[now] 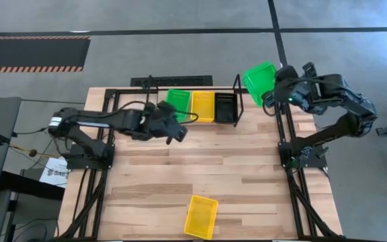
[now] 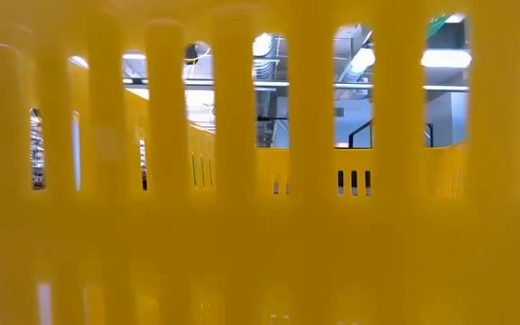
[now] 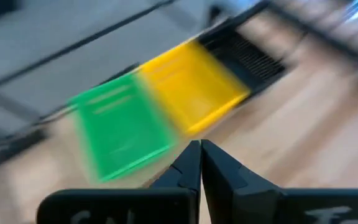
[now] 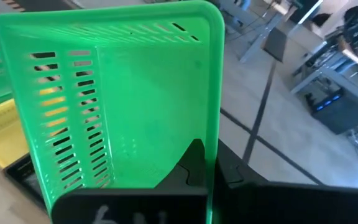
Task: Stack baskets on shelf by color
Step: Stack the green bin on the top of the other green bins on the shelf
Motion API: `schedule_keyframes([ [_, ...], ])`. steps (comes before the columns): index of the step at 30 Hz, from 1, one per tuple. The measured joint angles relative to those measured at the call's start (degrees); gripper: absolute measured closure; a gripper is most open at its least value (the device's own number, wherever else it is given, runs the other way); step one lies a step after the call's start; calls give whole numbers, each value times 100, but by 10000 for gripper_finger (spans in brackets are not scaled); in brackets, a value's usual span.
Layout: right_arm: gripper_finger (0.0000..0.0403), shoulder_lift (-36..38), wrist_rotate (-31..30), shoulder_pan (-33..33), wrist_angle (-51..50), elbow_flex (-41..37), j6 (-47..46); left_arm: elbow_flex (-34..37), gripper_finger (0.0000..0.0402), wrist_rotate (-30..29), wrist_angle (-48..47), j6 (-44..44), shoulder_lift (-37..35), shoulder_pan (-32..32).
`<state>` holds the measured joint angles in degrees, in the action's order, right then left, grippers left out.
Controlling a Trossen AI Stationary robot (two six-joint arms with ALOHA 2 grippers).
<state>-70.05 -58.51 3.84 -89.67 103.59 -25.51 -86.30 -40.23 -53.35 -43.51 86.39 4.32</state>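
Observation:
On the shelf (image 1: 236,101) at the table's far side, a green basket (image 1: 177,104), a yellow basket (image 1: 202,106) and a black basket (image 1: 224,107) sit side by side. My left gripper (image 1: 181,132) hovers shut just in front of the green one, with nothing between its fingers (image 3: 201,163). My right gripper (image 1: 273,91) is shut on a second green basket (image 1: 259,82), held in the air past the shelf's right end. Another yellow basket (image 1: 201,216) lies flat by the table's near edge; its slotted wall (image 2: 242,226) fills the low view. My right gripper pinches one side wall of the green basket (image 4: 212,134) at its rim, with one finger (image 4: 190,167) inside the basket and the other (image 4: 230,173) outside. The basket is lifted clear of table and shelf, tilted up on edge, with its open side facing my right wrist.
Black tube frames (image 1: 286,134) carry the arms at the table's left and right edges. Bare wooden tabletop (image 1: 207,168) lies between the shelf and the near yellow basket. Paper and cables (image 1: 52,171) sit at the left edge. Beyond the table are floor and room furniture (image 4: 328,93).

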Motion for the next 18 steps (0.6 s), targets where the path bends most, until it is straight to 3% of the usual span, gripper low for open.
schedule_keyframes([
  [5,400,-137,-121,5,9,0,-1,1974,401,833,4377,918,-877,-15],
  [10,400,-431,-148,4,11,-4,11,3614,402,1630,8338,1179,-1163,-184],
  [13,400,-617,-162,4,41,-4,28,4183,401,1799,9615,1058,-1098,-282],
  [18,400,-986,-135,-44,205,-2,52,4363,401,1851,10084,852,-959,-326],
])
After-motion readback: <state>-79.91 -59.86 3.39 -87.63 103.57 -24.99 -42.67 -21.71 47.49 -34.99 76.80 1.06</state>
